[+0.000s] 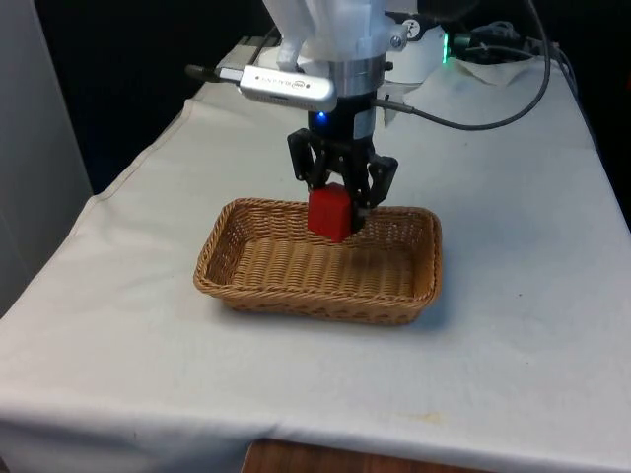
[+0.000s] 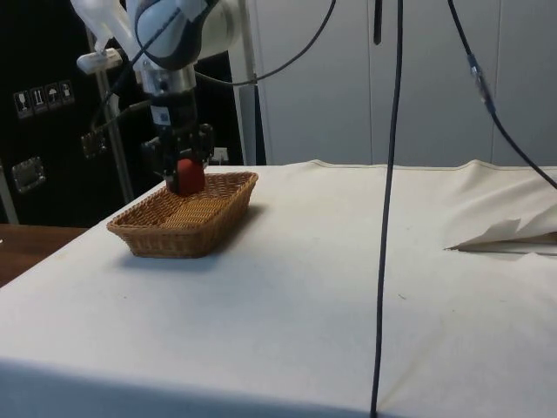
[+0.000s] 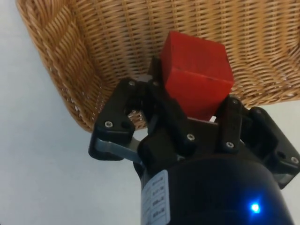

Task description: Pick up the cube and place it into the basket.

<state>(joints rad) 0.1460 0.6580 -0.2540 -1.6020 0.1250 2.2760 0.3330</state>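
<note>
- The black two-finger gripper [image 1: 340, 202] is hanging over the far rim of the shallow rectangular woven wicker basket [image 1: 286, 281], pointing downward.
- It is gripping the red cube [image 1: 329, 212]; the fingers are clenched on opposite faces of the block, as the wrist view shows [image 3: 197, 77].
- The cube is sitting upright in the grasp, one flat face pointing down, held clear above the basket floor and not touching the weave.
- In the side view the cube [image 2: 187, 174] is showing just above the basket's rim [image 2: 187, 235], close beneath the gripper [image 2: 181, 170].
- The wrist view is showing the basket's corner and inner wall [image 3: 93, 56] directly behind the cube, with the gripper [image 3: 206, 108] over the rim's edge and white cloth alongside.
- The basket is resting flat on the white tablecloth [image 1: 513, 325], roughly mid-table, long side running across the front view.
- A black cable [image 1: 473, 123] is trailing from the wrist toward the front view's right across the cloth.
- In the side view a dark cable [image 2: 387, 218] is hanging vertically in the foreground, and a fold of cloth [image 2: 509, 235] is lying raised at the far edge of the table.
</note>
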